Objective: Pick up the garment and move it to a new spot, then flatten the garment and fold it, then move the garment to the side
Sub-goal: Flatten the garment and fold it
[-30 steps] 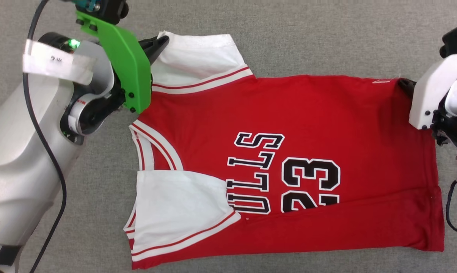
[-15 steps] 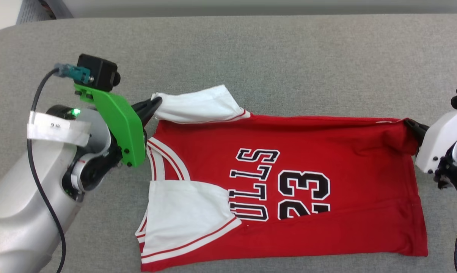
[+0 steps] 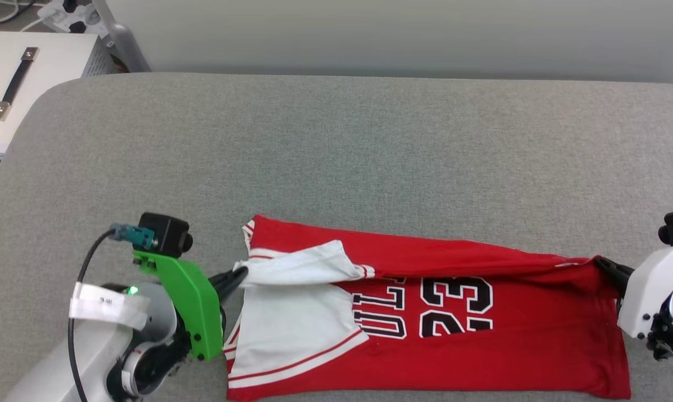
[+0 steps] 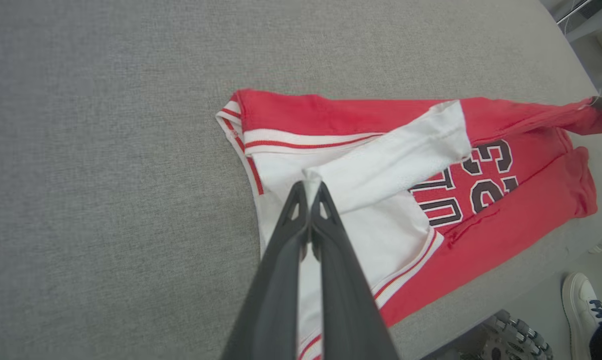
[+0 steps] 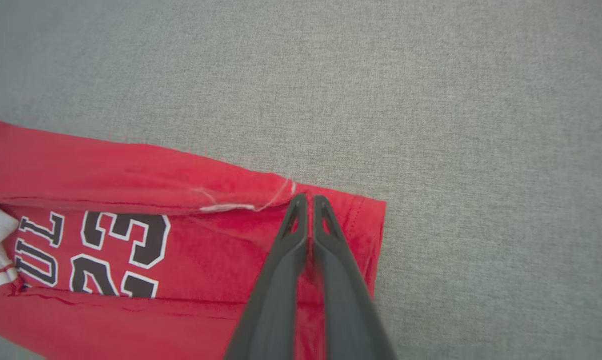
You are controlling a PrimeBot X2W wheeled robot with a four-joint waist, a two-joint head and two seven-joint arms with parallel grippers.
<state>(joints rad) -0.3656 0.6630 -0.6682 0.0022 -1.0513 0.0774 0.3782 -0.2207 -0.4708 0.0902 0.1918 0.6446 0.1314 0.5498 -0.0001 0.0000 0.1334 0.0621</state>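
Observation:
The garment (image 3: 537,335), a red jersey T-shirt with white sleeves and a black "23" print, lies across the near part of the grey table, collar to the left. Its far long edge is lifted and folded toward me over the print. My left gripper (image 3: 241,274) is shut on the far white sleeve (image 4: 390,165), pinching its corner (image 4: 310,182). My right gripper (image 3: 601,263) is shut on the far hem corner, where the red cloth (image 5: 231,250) bunches at my fingertips (image 5: 308,200). The near white sleeve (image 3: 297,329) lies flat on the body.
The grey padded table (image 3: 336,156) stretches far beyond the garment. A white case with a strap (image 3: 18,84) stands off its far left corner. A person's white shoe (image 4: 583,305) and a wheel (image 4: 510,337) show below the table's near edge.
Both grippers have drawn the garment's far edge toward me, folding it over the print and narrowing the shirt. The head camera has tilted up, so more of the far table shows.

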